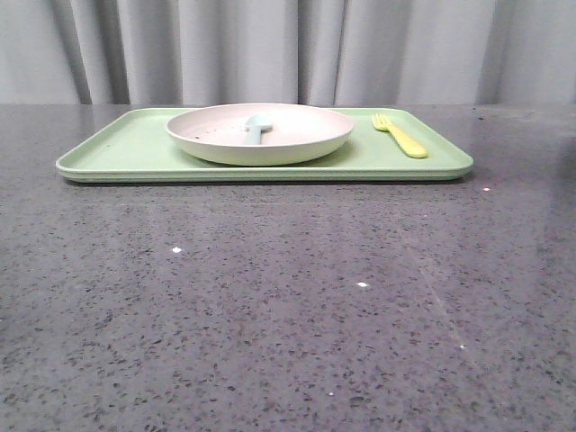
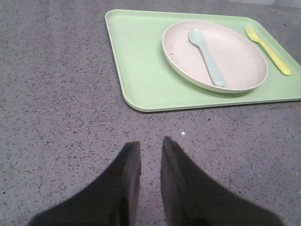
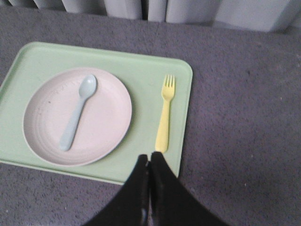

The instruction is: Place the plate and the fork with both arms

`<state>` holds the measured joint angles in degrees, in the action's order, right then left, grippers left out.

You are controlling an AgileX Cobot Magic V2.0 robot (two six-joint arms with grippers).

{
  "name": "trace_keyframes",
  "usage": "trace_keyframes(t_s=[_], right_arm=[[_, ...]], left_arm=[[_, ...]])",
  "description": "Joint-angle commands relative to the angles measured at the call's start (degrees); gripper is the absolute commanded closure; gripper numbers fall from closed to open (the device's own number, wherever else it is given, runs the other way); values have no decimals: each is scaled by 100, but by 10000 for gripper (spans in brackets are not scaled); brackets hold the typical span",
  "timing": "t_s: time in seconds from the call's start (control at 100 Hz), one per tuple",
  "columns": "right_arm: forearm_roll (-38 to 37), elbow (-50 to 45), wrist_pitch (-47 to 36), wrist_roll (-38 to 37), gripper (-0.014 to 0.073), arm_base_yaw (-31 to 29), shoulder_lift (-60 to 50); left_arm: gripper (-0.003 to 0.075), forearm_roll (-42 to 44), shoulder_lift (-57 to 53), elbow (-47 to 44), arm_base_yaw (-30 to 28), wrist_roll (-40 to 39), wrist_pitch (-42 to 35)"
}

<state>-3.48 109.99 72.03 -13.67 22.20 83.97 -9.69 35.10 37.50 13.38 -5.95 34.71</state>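
The cream plate [image 1: 288, 135] sits on the light-green tray [image 1: 126, 148] at the far side of the table, with a pale blue spoon [image 1: 257, 128] lying in it. The yellow fork [image 1: 400, 135] lies on the tray to the right of the plate. The plate [image 2: 235, 56], spoon [image 2: 207, 56] and fork [image 2: 270, 49] also show in the left wrist view; the plate [image 3: 103, 113] and fork [image 3: 164, 113] show in the right wrist view. My left gripper [image 2: 150, 147] is slightly open and empty above the bare table, short of the tray. My right gripper [image 3: 149, 160] is shut and empty over the tray's near edge, just short of the fork's handle end.
The speckled grey table [image 1: 288, 315] stretches from the tray to the near edge. Grey curtains [image 1: 288, 49] hang behind the table. Only dark slivers of the arms show at the left and right edges of the front view.
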Motion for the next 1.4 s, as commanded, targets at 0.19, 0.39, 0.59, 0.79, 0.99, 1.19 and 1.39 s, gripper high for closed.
trace_keyframes(t_s=[0.19,0.39,0.59,0.79,0.99,1.19,1.39], right_arm=[[-193,-2146,-1671,73,631,-15,-1623],[-224,-3956,-2929,73,631,-15,-2867],[-318,-5344,-3572,73,631,-15,-3985],[-462,-6317,-3779,73,631,-15,-4933],[-517,-6969,-3921,73,631,-15,-5732],[-517,-7321,-3922,73,631,-15,-6241],[-517,-7365,-3743,73,631,-15,-6284]], left_arm=[[741,-93,8,155,-56,-38,-460],[741,-93,-5,155,-56,-38,-460],[741,-82,-456,-119,-56,-38,-699],[741,52,-1114,-472,-56,-38,-757],[741,166,-1664,-772,-56,-47,-757],[741,328,-1948,-926,-56,-47,-735],[741,317,-1958,-926,-56,-47,-748]])
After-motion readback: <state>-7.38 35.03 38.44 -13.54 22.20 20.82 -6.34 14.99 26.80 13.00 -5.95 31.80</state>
